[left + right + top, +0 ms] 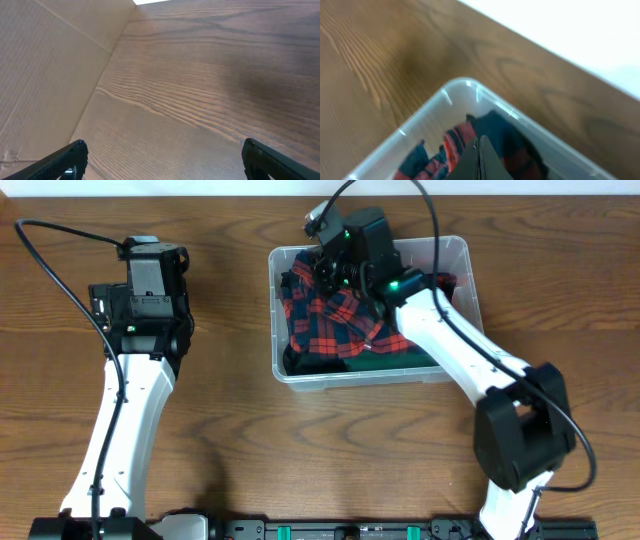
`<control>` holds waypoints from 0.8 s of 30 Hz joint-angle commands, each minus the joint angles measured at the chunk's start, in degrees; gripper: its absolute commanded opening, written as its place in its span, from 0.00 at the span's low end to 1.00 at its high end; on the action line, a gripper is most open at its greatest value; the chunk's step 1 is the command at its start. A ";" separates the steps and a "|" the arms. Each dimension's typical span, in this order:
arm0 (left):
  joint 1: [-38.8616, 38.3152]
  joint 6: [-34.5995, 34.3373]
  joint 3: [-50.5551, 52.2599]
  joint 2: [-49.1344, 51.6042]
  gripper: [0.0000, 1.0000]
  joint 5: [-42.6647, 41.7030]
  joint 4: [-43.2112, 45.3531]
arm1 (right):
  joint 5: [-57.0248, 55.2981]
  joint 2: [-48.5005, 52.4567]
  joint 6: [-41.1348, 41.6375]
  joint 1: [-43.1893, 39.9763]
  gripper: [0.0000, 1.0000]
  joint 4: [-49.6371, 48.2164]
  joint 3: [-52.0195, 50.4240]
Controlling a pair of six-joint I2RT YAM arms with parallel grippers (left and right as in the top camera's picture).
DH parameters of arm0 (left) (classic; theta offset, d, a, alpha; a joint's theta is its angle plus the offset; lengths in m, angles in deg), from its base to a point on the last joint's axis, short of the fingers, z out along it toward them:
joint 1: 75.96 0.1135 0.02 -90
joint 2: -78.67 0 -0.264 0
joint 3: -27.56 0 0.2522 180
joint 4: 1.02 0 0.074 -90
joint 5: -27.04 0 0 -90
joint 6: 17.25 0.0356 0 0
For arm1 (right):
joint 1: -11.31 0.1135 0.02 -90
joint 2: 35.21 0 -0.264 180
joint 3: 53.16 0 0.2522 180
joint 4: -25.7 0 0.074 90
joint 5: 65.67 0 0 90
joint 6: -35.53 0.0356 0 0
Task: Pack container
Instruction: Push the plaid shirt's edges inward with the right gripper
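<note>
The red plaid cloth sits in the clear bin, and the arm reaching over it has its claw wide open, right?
Not quite. The red plaid cloth is in the clear bin, but the right claw above it is shut, not wide open: the right wrist view shows its two fingers pressed together.

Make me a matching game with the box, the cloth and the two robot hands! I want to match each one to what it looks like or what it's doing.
Column 1
1. container
2. checked cloth
3. left gripper
4. right gripper

Column 2
A. wide open, over the bare wooden table
B. red with dark squares, lying inside the container
C. shut tight, above the cloth
D. see-through plastic

Pairs: 1-D, 2-B, 3-A, 4-C
</note>
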 commanded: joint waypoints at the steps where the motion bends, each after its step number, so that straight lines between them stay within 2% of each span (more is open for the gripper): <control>1: 0.17 -0.09 -1.05 0.33 0.98 0.50 -0.17 | 0.35 4.28 0.50 0.85 0.02 0.63 -0.24; 6: 0.17 -0.09 -1.05 0.33 0.98 0.50 -0.17 | 0.35 8.13 0.52 0.90 0.01 1.95 -0.24; 12: 0.17 -0.09 -1.05 0.33 0.98 0.50 -0.17 | 4.15 5.70 0.52 0.66 0.01 1.31 -0.22; 19: 0.17 -0.09 -1.05 0.33 0.98 0.50 -0.17 | 4.22 -5.05 0.50 -0.68 0.01 3.50 -0.22; 24: 0.17 -0.09 -1.05 0.33 0.98 0.50 -0.17 | 4.24 -17.31 0.48 -2.97 0.02 11.23 -0.22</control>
